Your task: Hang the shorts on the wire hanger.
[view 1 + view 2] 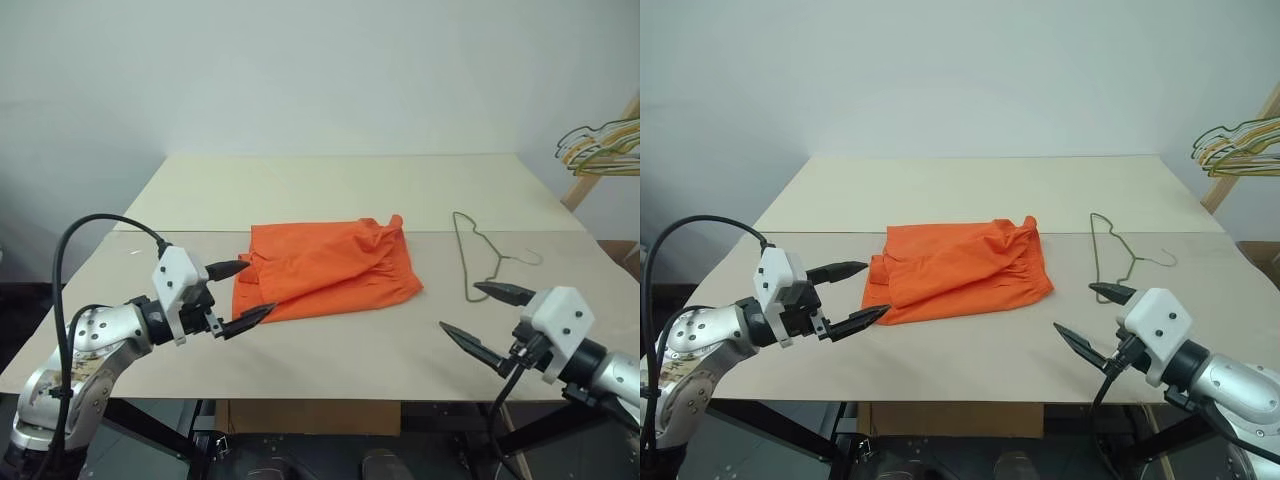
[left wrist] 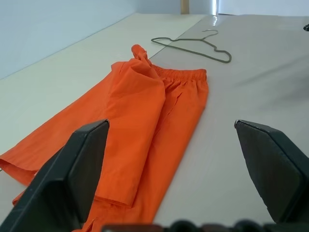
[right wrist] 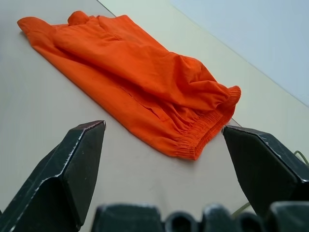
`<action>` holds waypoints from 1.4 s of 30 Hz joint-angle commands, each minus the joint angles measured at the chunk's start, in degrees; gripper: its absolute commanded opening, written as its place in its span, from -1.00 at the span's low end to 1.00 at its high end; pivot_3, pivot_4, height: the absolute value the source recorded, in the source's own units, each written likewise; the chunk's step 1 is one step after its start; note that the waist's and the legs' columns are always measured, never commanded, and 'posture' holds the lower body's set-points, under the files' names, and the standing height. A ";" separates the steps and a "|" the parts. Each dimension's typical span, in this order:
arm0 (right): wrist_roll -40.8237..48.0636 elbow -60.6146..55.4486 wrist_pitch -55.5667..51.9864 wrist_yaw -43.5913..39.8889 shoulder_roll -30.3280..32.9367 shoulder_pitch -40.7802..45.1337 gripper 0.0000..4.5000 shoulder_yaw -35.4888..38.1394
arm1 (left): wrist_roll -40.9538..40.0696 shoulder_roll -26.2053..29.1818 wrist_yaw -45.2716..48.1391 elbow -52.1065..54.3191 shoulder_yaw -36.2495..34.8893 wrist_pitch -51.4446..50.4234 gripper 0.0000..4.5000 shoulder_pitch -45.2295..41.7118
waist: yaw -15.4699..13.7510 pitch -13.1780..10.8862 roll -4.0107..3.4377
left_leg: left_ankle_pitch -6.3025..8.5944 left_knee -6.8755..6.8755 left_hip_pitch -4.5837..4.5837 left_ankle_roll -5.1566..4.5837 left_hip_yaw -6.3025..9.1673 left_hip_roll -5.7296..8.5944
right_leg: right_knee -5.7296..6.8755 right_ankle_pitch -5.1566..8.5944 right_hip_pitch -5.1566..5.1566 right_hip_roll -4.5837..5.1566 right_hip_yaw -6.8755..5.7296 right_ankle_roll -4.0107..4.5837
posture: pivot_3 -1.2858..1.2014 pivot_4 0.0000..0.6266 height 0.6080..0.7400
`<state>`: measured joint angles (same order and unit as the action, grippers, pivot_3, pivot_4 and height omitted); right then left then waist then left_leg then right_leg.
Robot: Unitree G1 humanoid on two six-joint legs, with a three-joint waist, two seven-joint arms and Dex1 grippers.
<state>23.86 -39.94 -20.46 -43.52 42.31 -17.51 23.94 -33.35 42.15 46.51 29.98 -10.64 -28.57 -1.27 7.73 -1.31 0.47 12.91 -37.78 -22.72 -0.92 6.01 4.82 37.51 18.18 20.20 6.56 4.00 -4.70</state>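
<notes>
The orange shorts [image 1: 325,265] lie flat and folded on the middle of the table, waistband toward the right. The thin grey-green wire hanger [image 1: 470,255] lies flat just right of them, hook pointing right. My left gripper [image 1: 245,293] hovers open at the shorts' left edge, holding nothing. My right gripper [image 1: 487,315] hovers open near the table's front right, just in front of the hanger, holding nothing. The left wrist view looks along the shorts [image 2: 140,116] to the hanger [image 2: 193,44]; the right wrist view has the shorts' waistband [image 3: 203,130] between its fingers.
The beige table [image 1: 330,185] has a seam running across it behind the shorts. A bunch of yellow, green and grey wire hangers [image 1: 600,148] hangs on a wooden stand at the far right, beyond the table edge.
</notes>
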 commanded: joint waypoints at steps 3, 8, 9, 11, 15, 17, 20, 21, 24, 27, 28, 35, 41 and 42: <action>0.32 -0.44 1.11 -0.26 0.67 1.83 0.99 1.16 | 0.06 -0.22 -0.23 0.68 -0.95 1.26 1.00 -0.32 | 0.01 0.00 0.00 | 0.00 0.00 0.00 0.00 0.00 0.00 | 0.00 0.00 0.00 0.00 0.00 0.00 | -0.18 -1.00 1.00; 0.13 0.14 1.25 -0.51 0.76 2.86 0.99 0.47 | -0.03 -0.26 -0.37 1.15 -1.13 1.14 1.00 0.18 | -0.02 0.00 0.00 | 0.00 0.00 0.00 -0.01 0.00 0.00 | 0.00 0.00 0.00 0.00 0.00 0.00 | -0.17 -1.00 1.00; 0.03 0.29 1.32 -0.54 0.80 3.14 0.99 0.20 | -0.07 -0.27 -0.49 1.27 -1.19 1.06 1.00 0.23 | -0.04 0.00 0.00 | 0.00 0.00 0.00 -0.01 0.00 0.00 | 0.01 0.00 0.00 0.00 0.00 0.00 | -0.17 -1.00 1.00; -0.29 0.52 1.17 -0.34 0.91 4.03 0.99 -0.67 | -0.20 -0.29 -0.76 1.52 -1.27 0.84 1.00 0.28 | -0.09 0.00 0.00 | -0.01 0.00 0.00 -0.01 0.00 0.00 | 0.01 0.00 0.00 0.00 0.00 0.00 | -0.16 -1.00 1.00; -4.19 1.21 1.13 0.51 2.37 7.98 0.99 -5.90 | -0.08 -0.26 -1.01 1.53 -1.22 1.03 1.00 0.07 | -0.04 0.00 0.00 | 0.00 0.00 0.01 -0.01 0.00 0.00 | 0.02 0.00 0.00 -0.01 0.01 0.00 | -0.17 -1.00 1.00; -9.50 2.37 2.72 0.51 4.47 10.56 0.99 -10.58 | 0.14 -0.44 -1.48 1.55 -1.12 1.13 1.00 -0.19 | 0.20 0.00 -0.01 | 0.00 0.00 0.05 -0.01 0.00 -0.01 | 0.02 -0.01 0.00 -0.01 0.01 0.01 | -0.17 -1.00 1.00; -20.62 6.37 6.87 0.31 8.48 14.72 0.99 -19.51 | 0.10 -0.65 -1.55 1.79 -1.45 1.31 1.00 0.69 | 0.48 0.00 -0.01 | -0.01 0.00 0.03 -0.01 0.00 0.00 | 0.00 -0.01 0.00 0.00 -0.01 0.02 | -0.18 -1.00 1.00; -23.78 8.08 8.81 0.27 9.50 15.89 0.99 -21.89 | 0.18 -0.70 -1.54 1.90 -1.43 1.40 1.00 0.95 | 0.63 0.00 -0.01 | -0.01 0.00 0.00 -0.01 0.00 0.02 | -0.01 -0.01 0.01 0.01 -0.01 0.01 | -0.18 -1.00 1.00; -31.49 14.89 14.51 0.27 10.55 21.38 0.99 -28.82 | 0.17 -0.81 -1.38 1.88 -1.14 1.43 1.00 0.93 | 1.00 0.00 0.00 | -0.01 0.00 -0.02 -0.02 0.00 0.04 | -0.03 -0.01 0.02 0.02 -0.01 0.01 | -0.18 -1.00 1.00; -39.66 22.78 19.65 1.26 8.81 28.64 0.99 -35.97 | 0.28 -0.96 -1.21 1.41 -0.74 1.48 1.00 0.36 | 1.52 0.00 0.00 | -0.02 0.00 0.01 -0.01 0.00 0.05 | 0.00 -0.01 0.02 0.01 0.00 0.01 | -0.19 -1.00 1.00; -42.87 26.10 21.37 1.95 7.68 31.52 0.99 -38.64 | 0.30 -1.03 -1.10 1.27 -0.56 1.50 1.00 0.13 | 2.06 0.00 0.01 | -0.03 0.01 0.06 -0.03 0.00 0.04 | 0.01 -0.01 0.00 0.00 -0.01 0.02 | -0.19 -1.00 1.00; -61.64 48.70 27.51 9.58 -0.31 47.62 0.99 -51.13 | 0.52 -1.40 -1.22 1.64 -0.11 1.34 1.00 -0.15 | 4.25 -0.02 -0.02 | -0.30 0.12 0.13 -0.41 0.02 0.08 | 0.04 0.00 0.00 -0.07 0.00 0.08 | -0.18 -1.00 1.00; -68.06 58.68 34.07 13.87 -2.15 53.19 0.46 -55.41 | 0.52 -1.24 -1.32 2.10 -0.47 1.19 1.00 0.38 | 5.55 -0.02 -0.03 | -0.32 0.12 0.16 -0.38 0.07 0.13 | 0.07 0.00 -0.02 -0.06 0.01 0.08 | -0.17 -1.00 1.00; -68.63 59.44 34.51 14.71 -2.52 53.52 0.33 -55.50 | 0.57 -1.21 -1.31 2.15 -0.47 1.23 1.00 0.46 | 5.62 -0.02 -0.03 | -0.32 0.12 0.20 -0.38 0.07 0.12 | 0.08 0.00 -0.03 -0.08 0.01 0.08 | -0.17 -1.00 1.00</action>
<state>-43.10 18.15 12.09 -31.17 40.61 33.81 -31.32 -32.83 40.58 45.52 30.61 -10.16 -28.17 -0.34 13.34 -1.33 0.44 12.59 -37.65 -22.51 -1.31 6.09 4.94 37.60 18.19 20.16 6.47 4.01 -4.61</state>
